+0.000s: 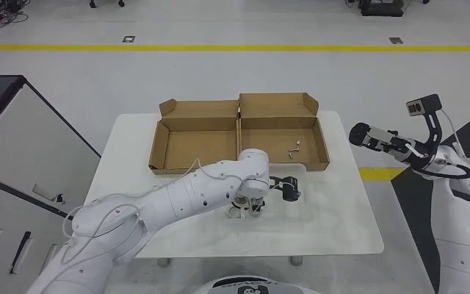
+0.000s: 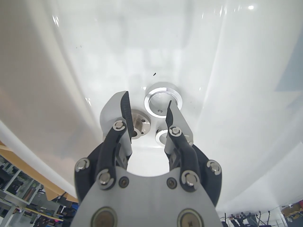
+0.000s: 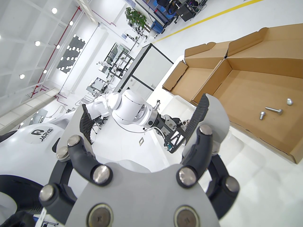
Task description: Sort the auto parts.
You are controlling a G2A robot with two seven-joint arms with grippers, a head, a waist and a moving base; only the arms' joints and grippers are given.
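Three metal parts lie close together in a white plastic tray on the table [image 2: 236, 72]: a large silver ring [image 2: 163, 90], a flanged bushing [image 2: 142, 122] and a smaller silver ring [image 2: 162, 137]. My left gripper [image 2: 148, 101] hangs open just above them, one finger over the bushing, the other over the large ring's rim, gripping nothing. From above, the left gripper [image 1: 248, 207] is at the table's middle, in front of the boxes. My right gripper [image 3: 144, 105] is open and empty, held off the table's right side [image 1: 355, 136]. Three bolts [image 3: 274, 111] lie in the right cardboard box [image 3: 248, 88].
Two open cardboard boxes stand side by side at the table's back: the left box [image 1: 194, 145] holds nothing, the right box [image 1: 317, 140] has the bolts [image 1: 294, 149]. A dark-framed panel [image 1: 44, 140] stands left of the table.
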